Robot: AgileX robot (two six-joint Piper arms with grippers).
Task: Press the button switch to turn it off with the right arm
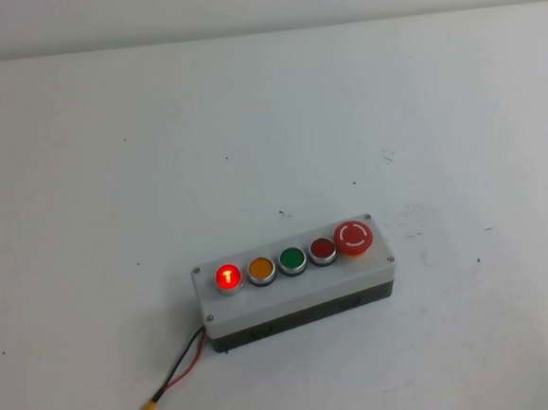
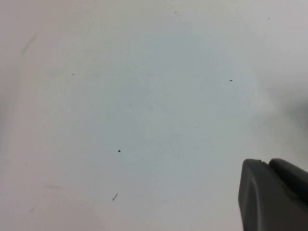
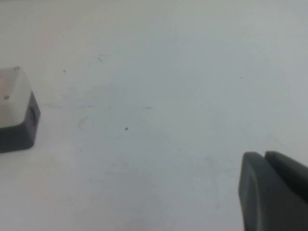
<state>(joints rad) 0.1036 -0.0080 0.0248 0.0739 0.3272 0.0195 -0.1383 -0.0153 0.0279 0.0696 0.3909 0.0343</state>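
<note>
The button switch (image 1: pixel 227 277), lit, sits at the left end of the grey box (image 1: pixel 291 299) mid-desk. My right gripper (image 3: pixel 274 192) hovers beside the box; left gripper (image 2: pixel 274 195) over bare desk; both shut and empty. Risk: striking the adjoining orange button (image 1: pixel 261 270).

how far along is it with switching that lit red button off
Nothing looks done yet: the button switch glows bright red at the left end of the grey button box, beside the orange button. Nothing is in hand either: neither arm appears in the high view. The right claw hangs over bare table with just the box's corner in sight; the left claw sees only table. The reach and press remain.
</note>
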